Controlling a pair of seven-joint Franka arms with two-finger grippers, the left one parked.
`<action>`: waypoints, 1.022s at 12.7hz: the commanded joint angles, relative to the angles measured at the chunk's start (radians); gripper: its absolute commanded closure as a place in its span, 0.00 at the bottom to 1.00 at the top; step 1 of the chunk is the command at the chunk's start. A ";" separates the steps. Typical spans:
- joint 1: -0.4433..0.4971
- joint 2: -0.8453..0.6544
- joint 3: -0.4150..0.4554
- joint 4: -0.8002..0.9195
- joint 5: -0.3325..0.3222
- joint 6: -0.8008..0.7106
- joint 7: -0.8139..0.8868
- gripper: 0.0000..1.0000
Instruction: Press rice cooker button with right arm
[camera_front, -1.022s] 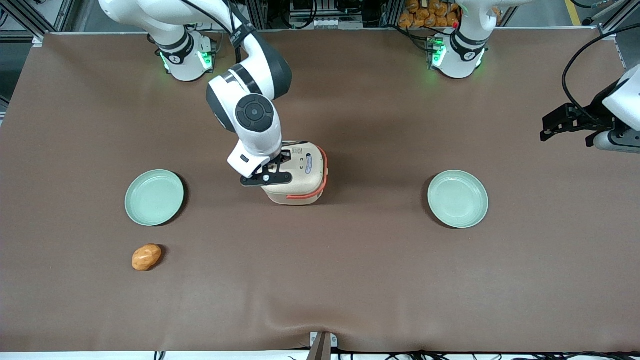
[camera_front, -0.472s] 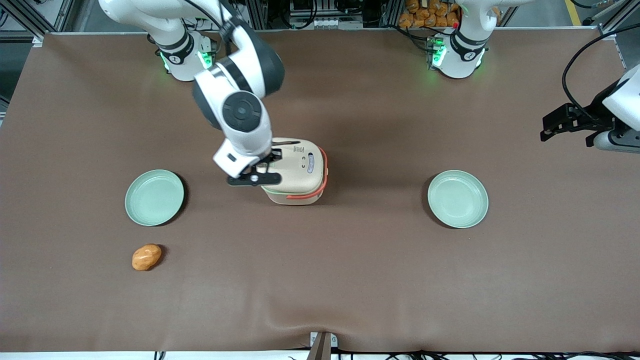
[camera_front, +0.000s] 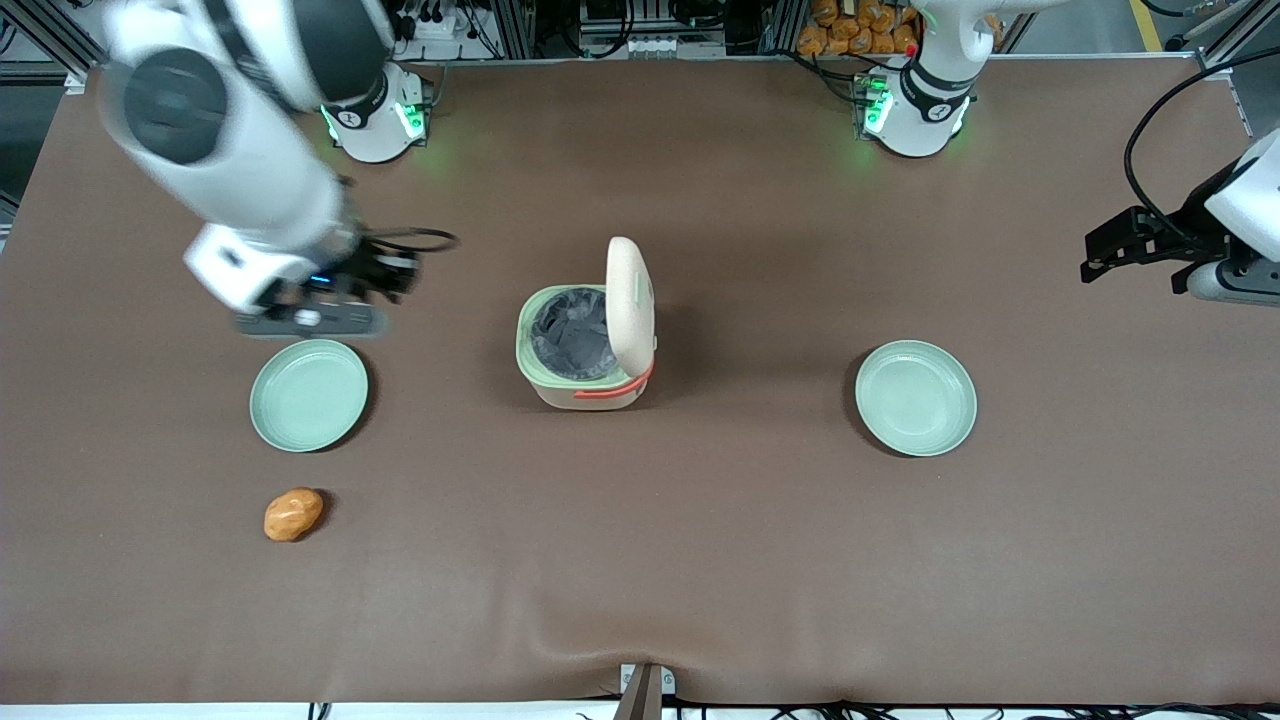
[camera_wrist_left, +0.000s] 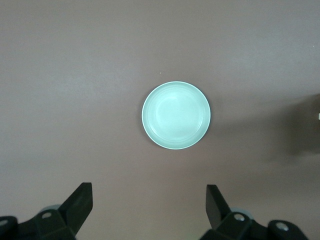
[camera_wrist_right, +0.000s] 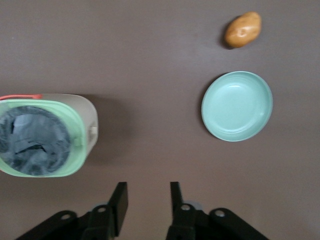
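Rice cooker (camera_front: 580, 350) sits mid-table on the brown mat (camera_front: 700, 560), lid (camera_front: 631, 298) swung up and standing on edge at the cooker's 3 o'clock side as the front view shows it, pale green rim (camera_front: 523, 345) and grey-lined silver inner pot (camera_front: 573, 333) open to the camera, coral handle (camera_front: 611, 392) lying along the side nearest the front camera. Button can't be picked out with the lid up like this. Right arm (camera_front: 240, 150) is off toward its own end of the table, its gripper (camera_wrist_right: 147, 189) hanging in the air at roughly 10 o'clock from the cooker in the front view and well apart from it, touching nothing. Fingers (camera_wrist_right: 120, 197) are parted with a plain gap and only bare mat showing between them, so released, nothing grasped. Gripper is high in the air, appearing in the front view just past the 12 o'clock edge of a green plate (camera_front: 309, 395), which lies at about 9 o'clock from the cooker, apart from it. Small orange-brown potato-like lump (camera_front: 293, 514) rests at the plate's 6 o'clock, nearer the front camera, near but not touching it. Second green plate (camera_front: 915, 398) lies at the cooker's 3 o'clock, toward the parked arm's end, well apart. Wrist camera looks straight down on the cooker's open pot, the near plate and the lump, all separate on the mat
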 joint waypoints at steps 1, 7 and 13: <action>-0.147 -0.063 0.017 -0.006 -0.005 -0.064 -0.096 0.08; -0.368 -0.150 0.019 -0.043 -0.003 -0.079 -0.309 0.00; -0.399 -0.295 0.022 -0.285 -0.003 0.117 -0.380 0.00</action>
